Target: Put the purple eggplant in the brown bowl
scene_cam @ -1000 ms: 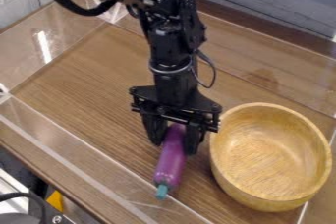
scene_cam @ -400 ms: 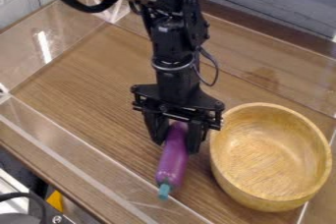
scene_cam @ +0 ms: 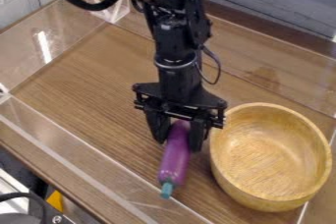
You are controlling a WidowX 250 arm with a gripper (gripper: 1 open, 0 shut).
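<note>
Work surface: brown, wood-toned, running the depth of the view. Clear transparent panel: upright along the left edge. Pale grey wall: behind the surface at upper right. Yellow item: at lower left, partly visible, near a black curved item; identity of both undetermined.

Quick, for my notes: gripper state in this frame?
Gripper: closed on the upper end of the purple eggplant, its teal tip pointing down, beside the brown bowl.
</note>
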